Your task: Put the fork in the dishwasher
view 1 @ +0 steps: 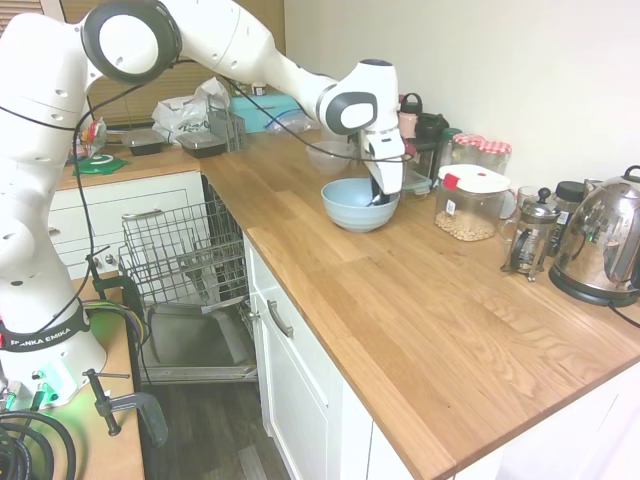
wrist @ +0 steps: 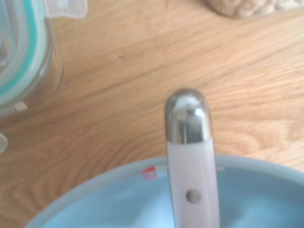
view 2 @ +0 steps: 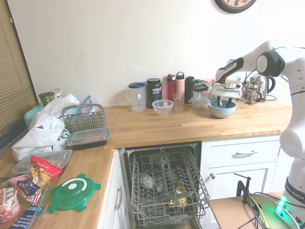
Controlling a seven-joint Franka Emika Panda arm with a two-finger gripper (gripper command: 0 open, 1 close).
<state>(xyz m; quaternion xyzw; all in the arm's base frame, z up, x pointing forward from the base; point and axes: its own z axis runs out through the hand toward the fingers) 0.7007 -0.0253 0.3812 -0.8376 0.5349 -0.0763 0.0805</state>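
Note:
The fork (wrist: 190, 142) shows in the wrist view as a pale handle with a rounded metal end, leaning over the rim of the light-blue bowl (wrist: 95, 194). The bowl (view 1: 358, 205) (view 2: 222, 109) stands on the wooden counter. My gripper (view 1: 381, 195) (view 2: 225, 101) points down into it, open, with its fingers dipped inside. In the first exterior view the fork is hidden by the bowl and the hand. The dishwasher (view 1: 185, 250) (view 2: 164, 183) stands open under the counter, with its wire rack pulled out over the lowered door (view 1: 200, 345).
Right beside the bowl are a glass container with a teal-edged lid (wrist: 23, 57) and a jar of oats (view 1: 468, 205). A French press (view 1: 528, 235) and kettle (view 1: 605, 240) stand further along. Bottles (view 2: 175, 87), a clear bowl (view 2: 162, 107) and a cutlery basket (view 2: 84, 118) line the counter.

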